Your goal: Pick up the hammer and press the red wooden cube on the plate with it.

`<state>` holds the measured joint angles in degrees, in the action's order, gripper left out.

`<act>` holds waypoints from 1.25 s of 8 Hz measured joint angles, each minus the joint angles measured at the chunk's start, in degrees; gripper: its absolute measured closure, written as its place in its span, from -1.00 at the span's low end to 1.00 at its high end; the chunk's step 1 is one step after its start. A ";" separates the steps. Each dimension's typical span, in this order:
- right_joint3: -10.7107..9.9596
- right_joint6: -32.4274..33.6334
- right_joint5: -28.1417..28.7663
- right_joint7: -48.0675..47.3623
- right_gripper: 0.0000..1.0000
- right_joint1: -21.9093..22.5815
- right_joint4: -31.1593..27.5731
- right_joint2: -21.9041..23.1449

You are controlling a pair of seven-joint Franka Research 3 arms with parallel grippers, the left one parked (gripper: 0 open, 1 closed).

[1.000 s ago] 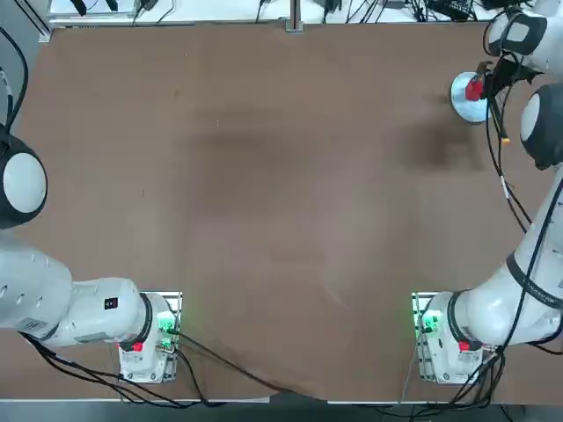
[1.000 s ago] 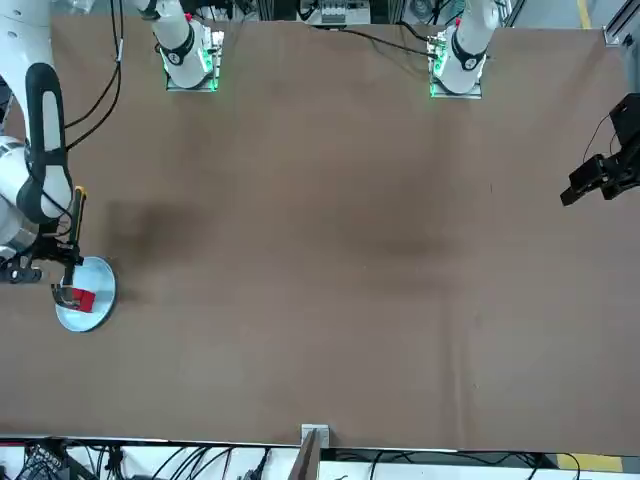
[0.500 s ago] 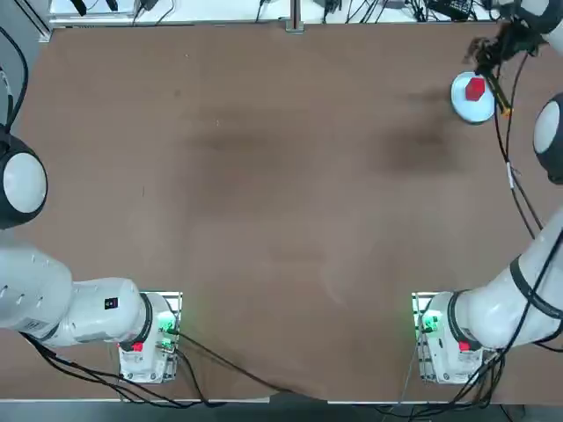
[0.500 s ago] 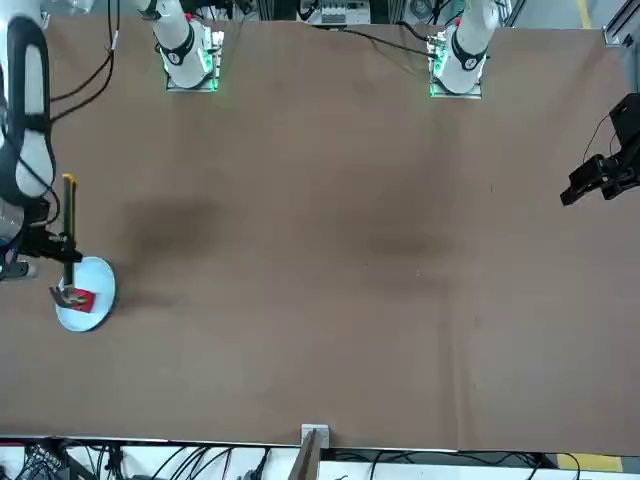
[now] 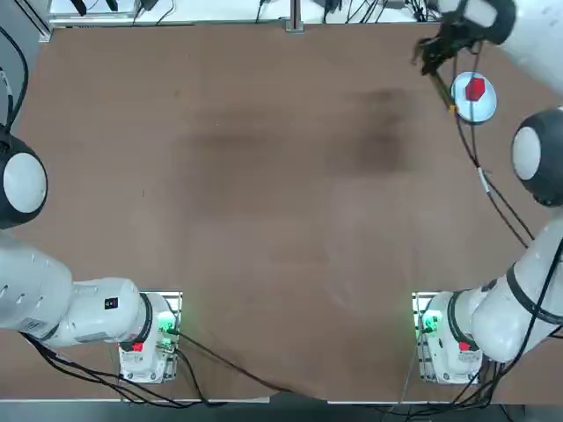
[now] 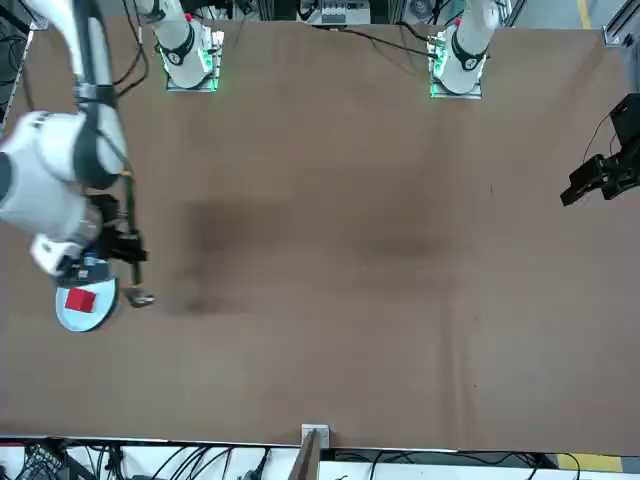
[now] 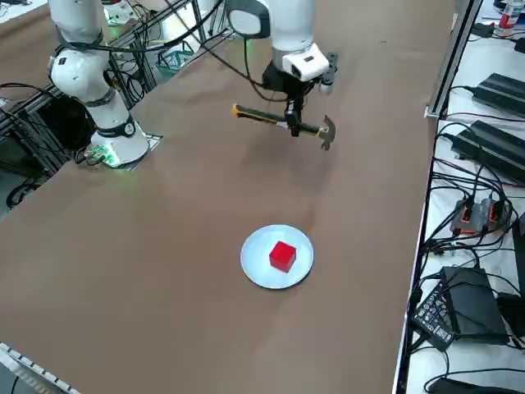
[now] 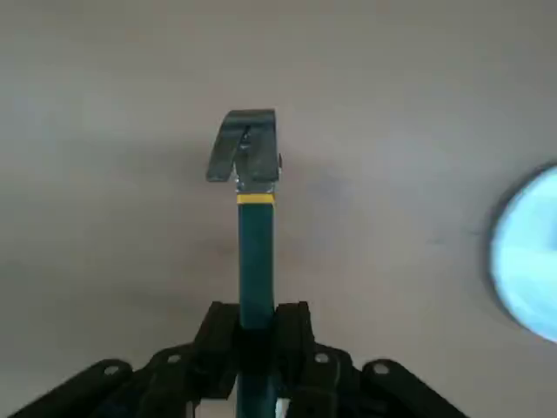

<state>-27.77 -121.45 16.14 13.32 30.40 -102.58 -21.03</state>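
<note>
My right gripper is shut on the dark green handle of the hammer, which lies level in the air with its metal head toward the table's far edge. In the wrist view the fingers clamp the handle and the hammer points away over bare table. The red wooden cube sits uncovered on the plate. From above, the gripper and hammer are just left of the plate and cube. From the front, the hammer head hangs right of the plate.
The plate stands near the table's far right corner, close to the right edge. The plate's rim shows at one side of the wrist view. Cables and equipment lie beyond the table's far edge. Brown tabletop stretches to the left.
The gripper has carried the hammer off the cube and the plate, leftward toward the table's middle. The cube, covered by the hammer head a second ago, now lies bare on the plate.
</note>
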 joint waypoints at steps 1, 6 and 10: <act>0.02 -4.20 1.89 -0.77 0.56 2.45 -1.58 -1.32; 0.07 -28.88 5.64 -15.07 0.56 13.86 -11.92 -7.91; 0.03 -31.53 6.30 -16.42 0.56 15.16 -14.76 -9.04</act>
<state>-27.74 -152.98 22.44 -3.11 45.56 -117.34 -30.07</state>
